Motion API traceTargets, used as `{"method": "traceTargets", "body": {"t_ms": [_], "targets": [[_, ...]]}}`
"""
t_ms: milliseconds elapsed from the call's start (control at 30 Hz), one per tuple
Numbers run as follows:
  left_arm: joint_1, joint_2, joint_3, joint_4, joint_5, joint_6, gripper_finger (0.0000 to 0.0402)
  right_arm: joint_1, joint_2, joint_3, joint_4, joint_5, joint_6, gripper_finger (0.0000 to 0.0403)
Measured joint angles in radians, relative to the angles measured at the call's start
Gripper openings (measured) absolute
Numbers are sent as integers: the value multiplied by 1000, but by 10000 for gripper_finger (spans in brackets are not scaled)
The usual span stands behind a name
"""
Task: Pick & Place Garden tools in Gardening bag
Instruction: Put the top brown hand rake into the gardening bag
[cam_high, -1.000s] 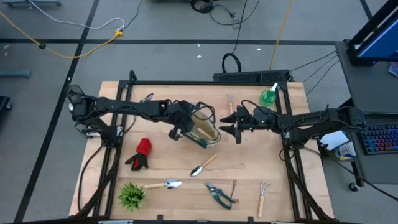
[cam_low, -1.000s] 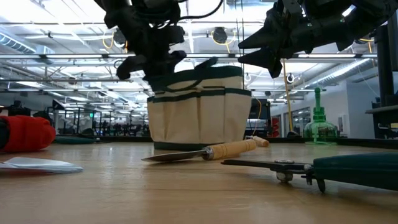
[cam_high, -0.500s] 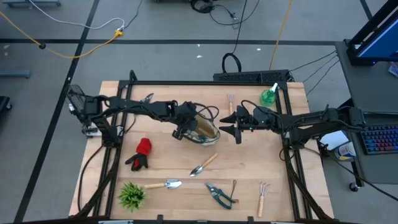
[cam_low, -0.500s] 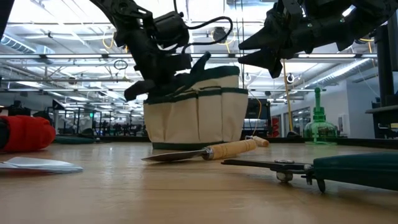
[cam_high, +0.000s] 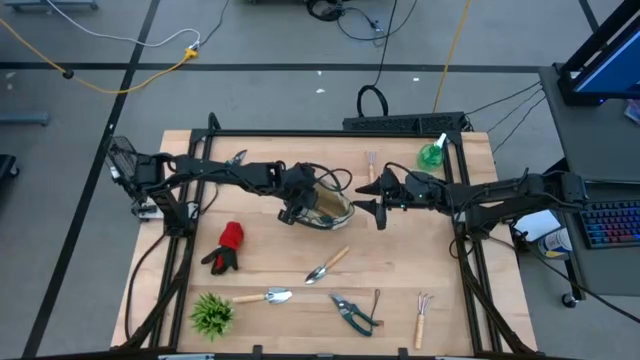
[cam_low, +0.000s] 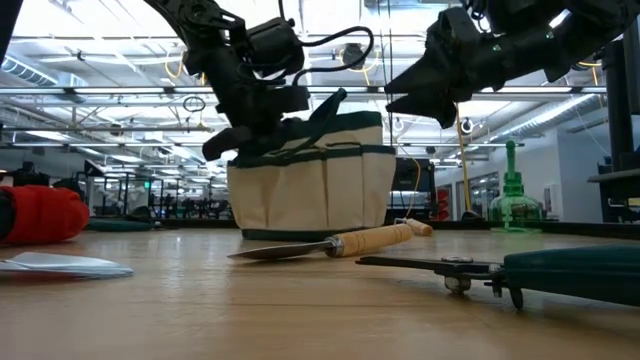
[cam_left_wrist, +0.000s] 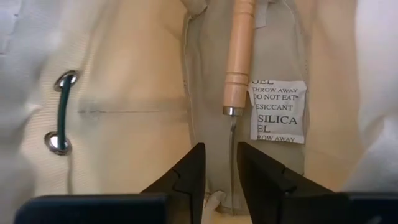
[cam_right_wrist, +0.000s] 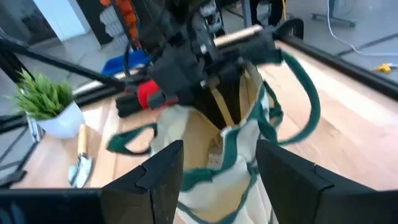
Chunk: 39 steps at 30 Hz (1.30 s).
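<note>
Looking across the pale wooden table (cam_high: 400, 270), we are seeing the cream canvas gardening bag (cam_high: 328, 207) with dark green trim standing at centre frame. Our left gripper (cam_high: 300, 203) is dipping into the bag's mouth, fingers slightly parted and holding nothing, above a wooden-handled tool (cam_left_wrist: 239, 50) lying inside beside a silica packet (cam_left_wrist: 278, 111). Our right gripper (cam_high: 372, 197) is hovering just right of the bag, fingers spread, empty. Below lie a red glove (cam_high: 228, 246), a trowel (cam_high: 327, 265) and pruners (cam_high: 350, 311).
</note>
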Motion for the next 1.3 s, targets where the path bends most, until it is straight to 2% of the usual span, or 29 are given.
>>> {"method": "traceTargets", "body": {"t_ms": [100,267,367,1300], "targets": [[-1,0,-1,23,-15,5,108,-5,5,0,-32,48,-22,199],[-1,0,-1,48,-18,8,113,-7,32,0,-72,261,-74,199],[-1,0,-1,48,-18,7,113,-15,50,0,-72,309,-79,198],[-7,0,-1,99,-20,11,113,-212,308,0,-33,316,-39,188]]}}
